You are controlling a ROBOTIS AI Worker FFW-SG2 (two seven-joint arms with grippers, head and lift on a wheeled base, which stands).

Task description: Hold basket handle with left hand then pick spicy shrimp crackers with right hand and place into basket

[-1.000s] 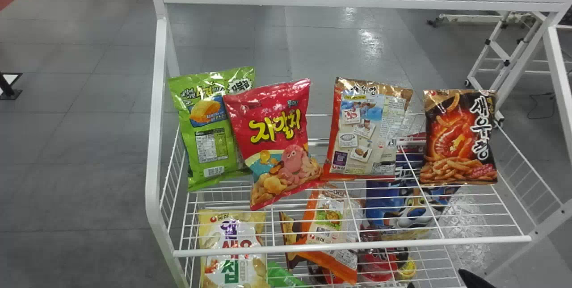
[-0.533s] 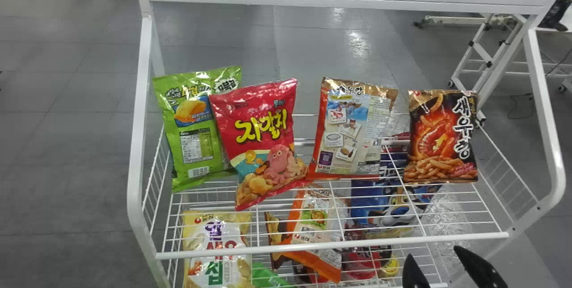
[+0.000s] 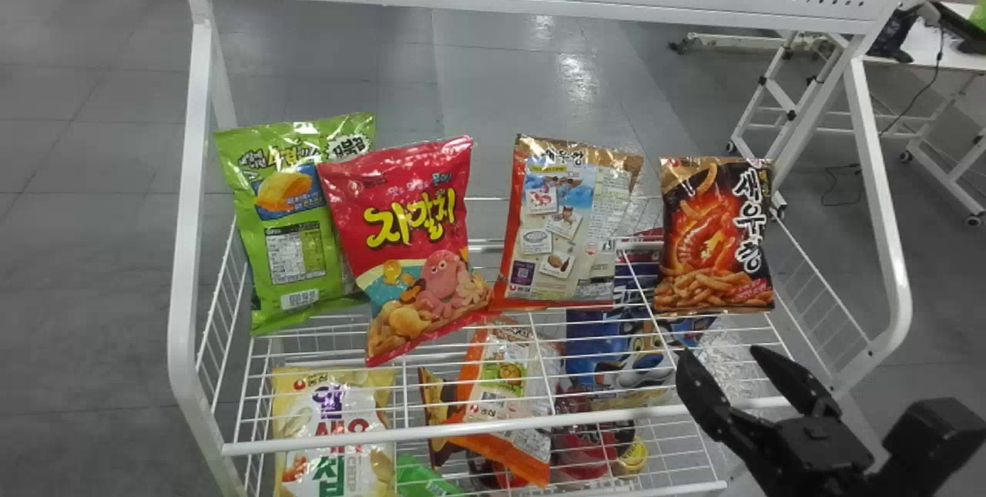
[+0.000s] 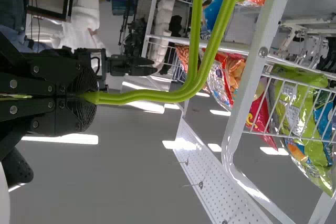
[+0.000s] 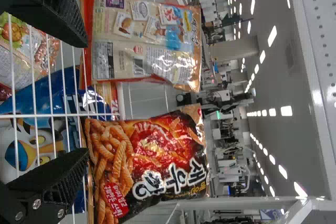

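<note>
At the right end of the upper wire shelf (image 3: 431,434), the spicy shrimp crackers (image 3: 712,239) stand upright. Advancing off-centre, our spread right fingers (image 3: 702,393) could topple them or snag the neighbouring packet (image 3: 566,227). We clasp the basket handle (image 4: 152,96) between our left fingers (image 4: 79,81).

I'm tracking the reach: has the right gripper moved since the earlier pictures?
Yes, up the head view. The right gripper had its tips below the shelf's front rail; now they show above it.

Spicy shrimp crackers (image 3: 715,243) rightmost on shelf (image 3: 347,439)
</note>
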